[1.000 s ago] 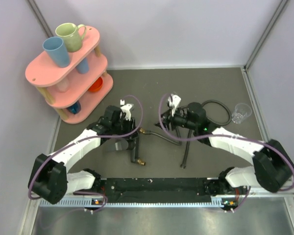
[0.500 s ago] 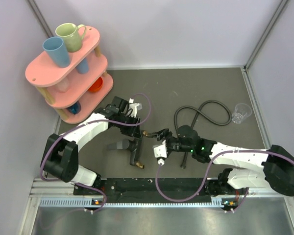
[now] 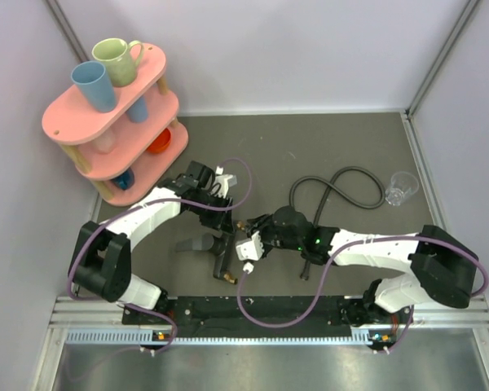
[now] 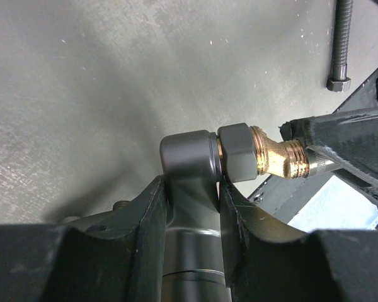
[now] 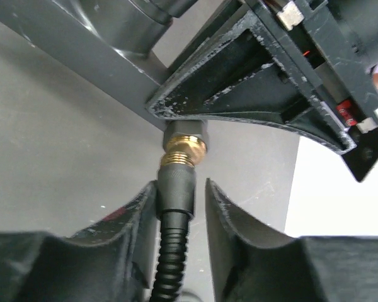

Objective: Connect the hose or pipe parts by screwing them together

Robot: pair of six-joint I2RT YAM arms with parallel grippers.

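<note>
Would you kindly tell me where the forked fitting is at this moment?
In the top view, the forked fitting is at front centre, clamped in the left gripper, its brass thread meeting the hose end inside the right gripper.

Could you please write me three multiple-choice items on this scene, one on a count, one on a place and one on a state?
1. How many cups stand on the top tier of the pink three-tier shelf?
A. one
B. two
C. four

2. Where does the clear plastic cup stand?
A. on the pink shelf
B. on the dark grey table, at its far right
C. between the arm bases

3. What is the left gripper doing?
A. hanging open over the table
B. shut on the clear cup
C. shut on the short dark grey forked fitting

Answers:
1 B: only a blue cup and a green mug stand there.
2 B: it stands alone at the table's right edge.
3 C: the left wrist view shows it clamping the fitting's body.
</note>
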